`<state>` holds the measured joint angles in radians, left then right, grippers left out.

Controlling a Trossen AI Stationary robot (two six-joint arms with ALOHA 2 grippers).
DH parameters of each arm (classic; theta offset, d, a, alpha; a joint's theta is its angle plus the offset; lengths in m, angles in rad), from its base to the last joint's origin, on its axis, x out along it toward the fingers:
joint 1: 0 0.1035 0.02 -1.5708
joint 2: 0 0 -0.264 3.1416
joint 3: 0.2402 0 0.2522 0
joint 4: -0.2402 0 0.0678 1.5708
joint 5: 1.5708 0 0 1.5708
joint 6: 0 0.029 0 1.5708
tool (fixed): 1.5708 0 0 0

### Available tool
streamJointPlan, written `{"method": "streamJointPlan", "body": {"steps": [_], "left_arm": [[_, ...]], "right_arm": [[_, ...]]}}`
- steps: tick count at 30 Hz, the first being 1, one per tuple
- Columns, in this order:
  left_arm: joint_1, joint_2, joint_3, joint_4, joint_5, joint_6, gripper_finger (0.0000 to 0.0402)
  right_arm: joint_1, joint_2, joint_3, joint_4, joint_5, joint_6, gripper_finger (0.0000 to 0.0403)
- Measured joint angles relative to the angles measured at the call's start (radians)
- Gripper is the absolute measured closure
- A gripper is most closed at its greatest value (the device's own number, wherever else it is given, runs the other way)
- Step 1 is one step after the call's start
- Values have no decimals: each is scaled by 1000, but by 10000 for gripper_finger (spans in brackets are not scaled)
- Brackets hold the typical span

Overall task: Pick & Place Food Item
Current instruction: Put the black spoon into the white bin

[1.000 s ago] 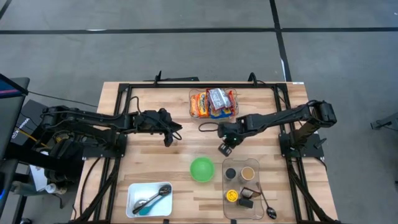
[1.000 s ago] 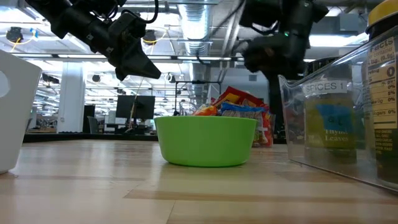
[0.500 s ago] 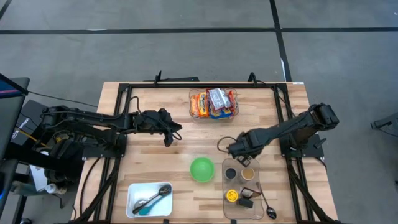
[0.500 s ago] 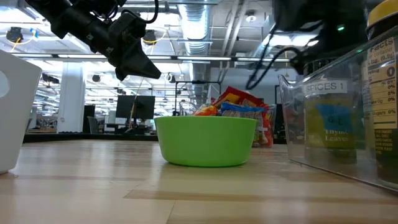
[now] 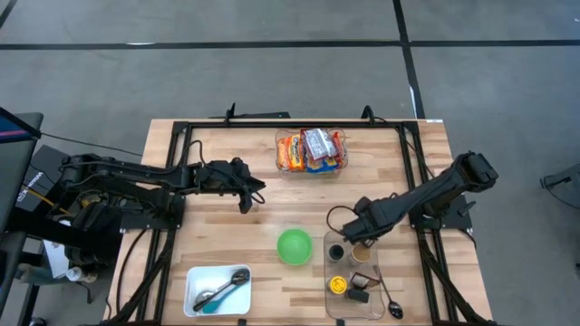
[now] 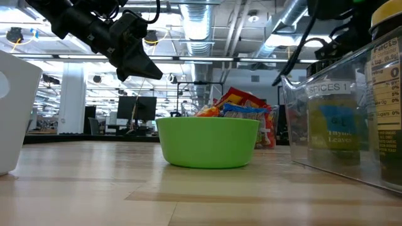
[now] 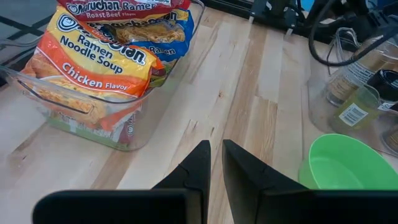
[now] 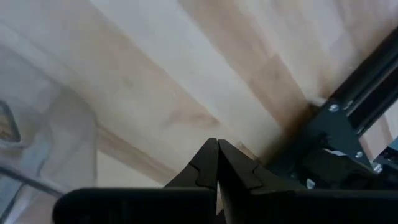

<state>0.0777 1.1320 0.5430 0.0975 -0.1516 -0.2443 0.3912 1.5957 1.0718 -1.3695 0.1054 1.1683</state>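
1. Green bowl (image 5: pixel 294 245) sat empty near the middle of your worktop (image 5: pixel 208 235), with nothing placed in it as far as the overhead view showed.
2. You had the ramen packets (image 5: pixel 310 149) lying in their clear bin (image 7: pixel 74 118) at twelve o'clock of the bowl, none lifted out.
3. Your left hand (image 5: pixel 256 192) hung above the worktop at ten o'clock of the bowl, its fingers (image 7: pixel 239 171) almost together with a thin gap and nothing between them.
4. Your right hand (image 5: pixel 355 236) was clenched on nothing, low at the far end of the spice tray (image 5: pixel 362 303), at three o'clock of the bowl.
5. You had, by my reading, the whole job left: reaching the bin, gripping a packet, carrying it and setting it down.
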Motion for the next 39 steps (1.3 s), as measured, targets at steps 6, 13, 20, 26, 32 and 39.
{"method": "streamJointPlan", "body": {"steps": [6,13,20,26,32,39], "left_arm": [[0,0,0,0,0,0,367],[0,0,0,1,0,0,367],[0,0,0,1,0,0,367],[0,0,0,1,0,0,367],[0,0,0,1,0,0,367],[0,0,0,1,0,0,367]], "right_arm": [[3,-110,0,-14,61,70,402],[89,-259,0,-13,76,199,402],[247,-307,0,-6,32,425,402],[403,-298,0,53,21,628,402],[539,-263,0,121,26,807,402],[630,-163,0,269,23,841,402]]}}
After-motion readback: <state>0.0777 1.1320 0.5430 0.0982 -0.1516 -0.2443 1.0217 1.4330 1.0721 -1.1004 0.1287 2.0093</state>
